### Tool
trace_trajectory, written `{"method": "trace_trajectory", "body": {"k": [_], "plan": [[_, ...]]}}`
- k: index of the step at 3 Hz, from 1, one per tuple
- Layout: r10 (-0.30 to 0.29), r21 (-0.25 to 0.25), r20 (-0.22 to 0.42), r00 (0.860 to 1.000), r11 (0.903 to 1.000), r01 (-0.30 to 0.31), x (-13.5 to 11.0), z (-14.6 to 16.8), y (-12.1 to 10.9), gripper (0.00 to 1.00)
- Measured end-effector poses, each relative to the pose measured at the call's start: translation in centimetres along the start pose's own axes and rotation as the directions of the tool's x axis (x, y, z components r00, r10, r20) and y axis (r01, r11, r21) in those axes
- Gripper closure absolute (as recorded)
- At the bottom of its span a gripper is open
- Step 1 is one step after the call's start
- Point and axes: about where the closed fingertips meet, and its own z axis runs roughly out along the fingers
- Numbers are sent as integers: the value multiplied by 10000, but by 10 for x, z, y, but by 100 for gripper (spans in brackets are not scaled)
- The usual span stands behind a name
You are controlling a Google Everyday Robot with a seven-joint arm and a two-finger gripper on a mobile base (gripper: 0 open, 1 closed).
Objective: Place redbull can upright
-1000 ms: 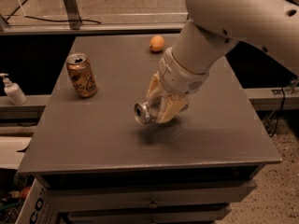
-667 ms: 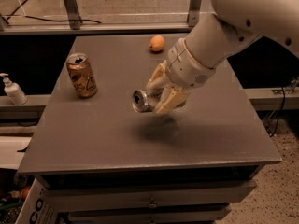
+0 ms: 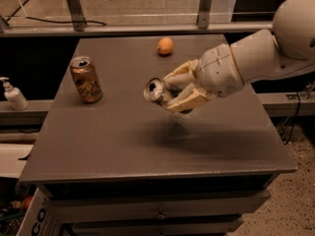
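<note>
Sideways, the redbull can [image 3: 155, 90] is held above the table [image 3: 123, 146], clamped between the fingers of the gripper [image 3: 170, 94], long axis tilted, top raised and aimed at 9 o'clock. A gold can [image 3: 86, 79] stands at 9 o'clock and an orange [image 3: 165, 46] lies at 12, both well apart.

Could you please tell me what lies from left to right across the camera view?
Pump bottle → gold can → redbull can, held above the table in the gripper → robot arm.
</note>
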Motion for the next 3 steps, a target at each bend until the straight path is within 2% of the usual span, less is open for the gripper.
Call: {"method": "trace_trajectory", "body": {"k": [1,2,3], "plan": [[410,801,1381,9896,9954,-524,-6,-7,-3,100],[1034,1402,2101,9722,9809,-1346,-4,-15,-4,100],[1880,1773,2324,9543,9565,-2316,7,-20,-1,100]]}}
